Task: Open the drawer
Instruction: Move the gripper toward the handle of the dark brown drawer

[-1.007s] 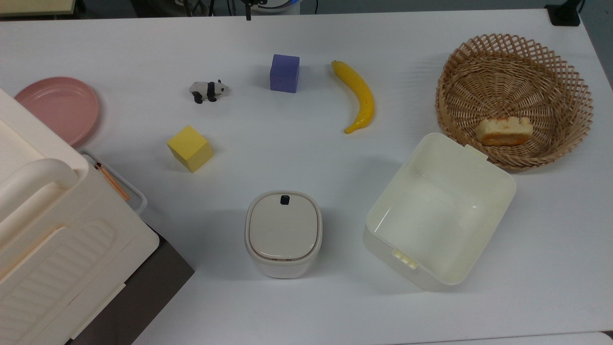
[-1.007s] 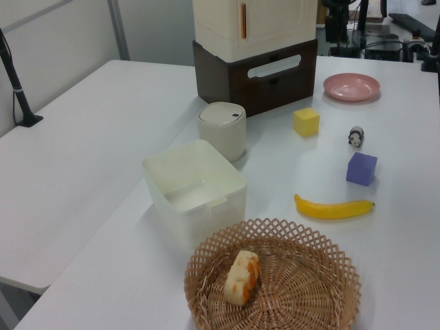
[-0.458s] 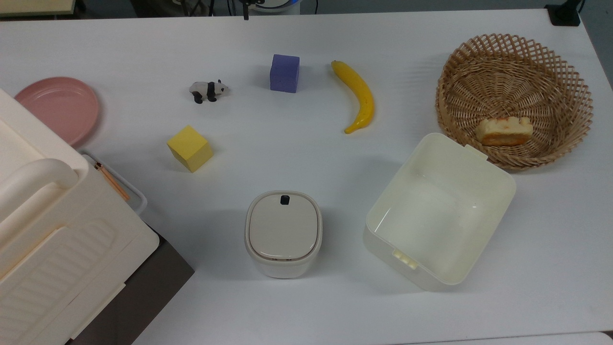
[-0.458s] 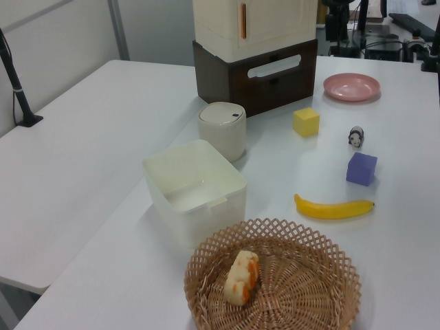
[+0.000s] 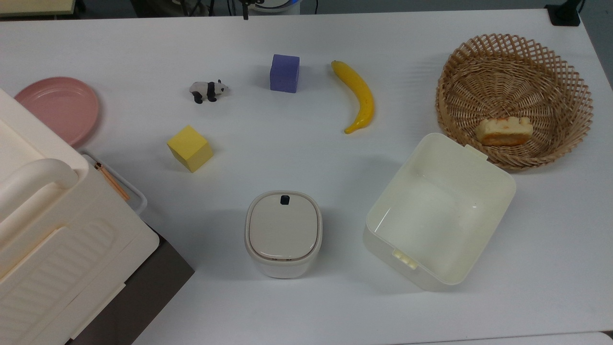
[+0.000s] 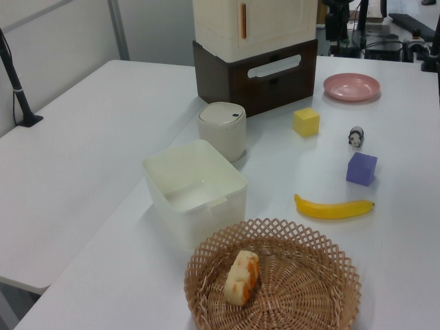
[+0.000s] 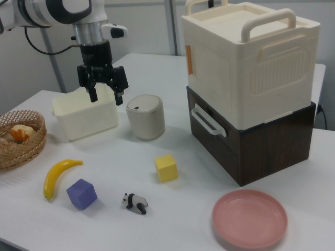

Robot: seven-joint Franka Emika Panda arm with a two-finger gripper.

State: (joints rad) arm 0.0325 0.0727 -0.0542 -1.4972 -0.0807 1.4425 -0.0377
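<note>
— Anything changed since a second ago?

— Nothing that the top view or the left view shows. The yellow cube (image 5: 189, 148), the purple cube (image 5: 284, 73), the banana (image 5: 357, 96) and the toy panda (image 5: 208, 90) lie exactly where they lay before.

— Any writing or labels?

— None that I can read on any of the things.

— How does the arm stand?

— In the right view it comes in from the upper left, wrist pointing straight down. The gripper (image 7: 105, 97) hangs above the bench (image 7: 104, 157), in front of the cream square bin (image 7: 84, 115) and just to the right view's left of the small lidded container (image 7: 146, 116). Its jaws are spread and hold nothing.

— And the drawer?

— The drawer (image 7: 251, 141) is the dark brown wooden box at the right view's right, under the cream ribbed case (image 7: 246, 57) stacked on it. Its front sits flush, shut, with the white loop handle (image 7: 208, 121) facing the container. The gripper is well apart from that handle. The pink plate (image 7: 249, 218) lies in front of the drawer, and the wicker basket (image 7: 21, 138) with a piece of bread (image 7: 21, 133) sits at the far left edge.
</note>
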